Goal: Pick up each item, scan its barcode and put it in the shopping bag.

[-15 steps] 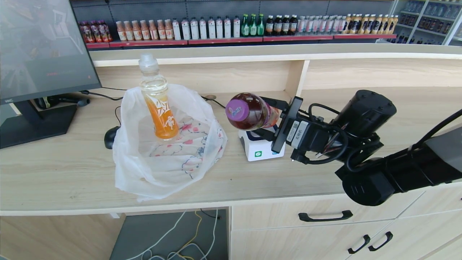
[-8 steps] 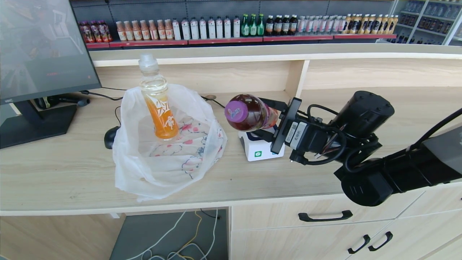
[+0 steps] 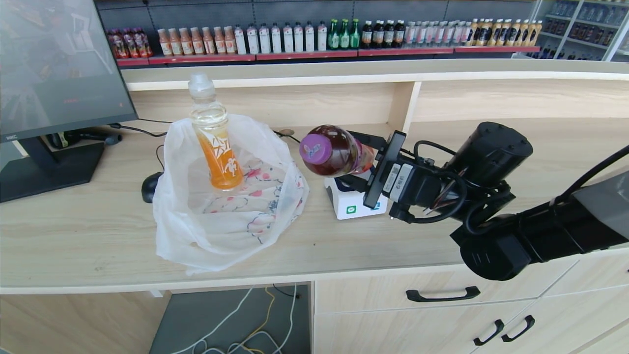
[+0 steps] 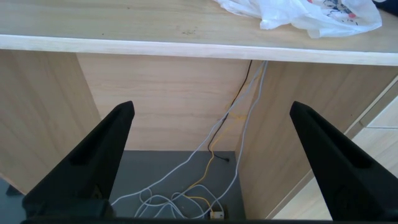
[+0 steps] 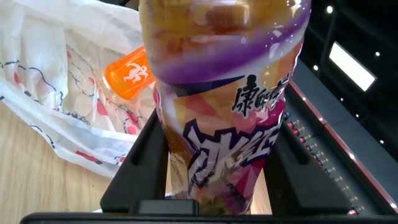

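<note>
My right gripper (image 3: 366, 152) is shut on a dark drink bottle (image 3: 333, 151) with a purple cap, held lying sideways above the white barcode scanner (image 3: 353, 202), cap toward the bag. In the right wrist view the purple-labelled bottle (image 5: 230, 106) sits between the fingers (image 5: 140, 155). The white shopping bag (image 3: 223, 196) stands open on the counter left of the scanner, with an orange drink bottle (image 3: 212, 135) upright in it. My left gripper (image 4: 208, 155) is open in front of the counter edge, holding nothing.
A monitor (image 3: 54, 73) stands at the counter's far left, a black mouse (image 3: 149, 187) beside the bag. Cables (image 3: 245, 319) hang under the counter (image 3: 98, 236). Drawers (image 3: 442, 295) lie below the right arm. Shelves of bottles (image 3: 319, 37) line the back.
My right gripper has carried the purple-capped bottle a little to the left, toward the shopping bag. The bag and orange bottle have not moved.
</note>
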